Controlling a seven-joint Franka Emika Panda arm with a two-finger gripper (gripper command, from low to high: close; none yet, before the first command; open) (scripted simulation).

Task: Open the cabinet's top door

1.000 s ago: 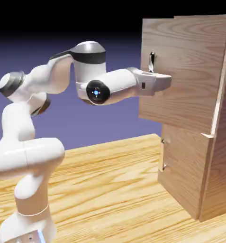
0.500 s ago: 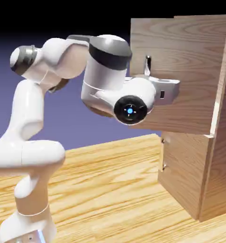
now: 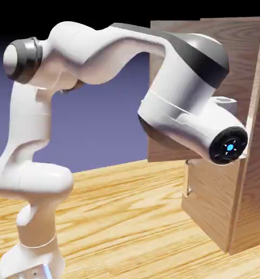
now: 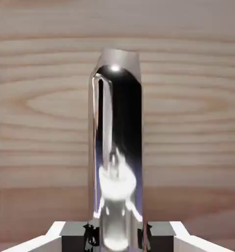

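The cabinet (image 3: 257,190) stands at the exterior view's right. Its top door (image 3: 160,39) is swung partly outward, away from the cabinet's side. My forearm and wrist cover most of that door in the exterior view, and they hide the handle and my fingers there. In the hand view the silver bar handle (image 4: 117,147) rises upright between my two fingertips, with the door's wood grain (image 4: 193,123) behind it. My gripper (image 4: 117,235) is shut on this handle near its lower end.
The lower door (image 3: 213,196) with small fittings on its left edge is closed below the top door. The wooden table (image 3: 126,218) stretches in front of the cabinet. My base (image 3: 34,256) rises at the lower left.
The top door's free edge has swung further to the left, away from the cabinet. My elbow and wrist have swung right and toward the camera, now covering the handle.
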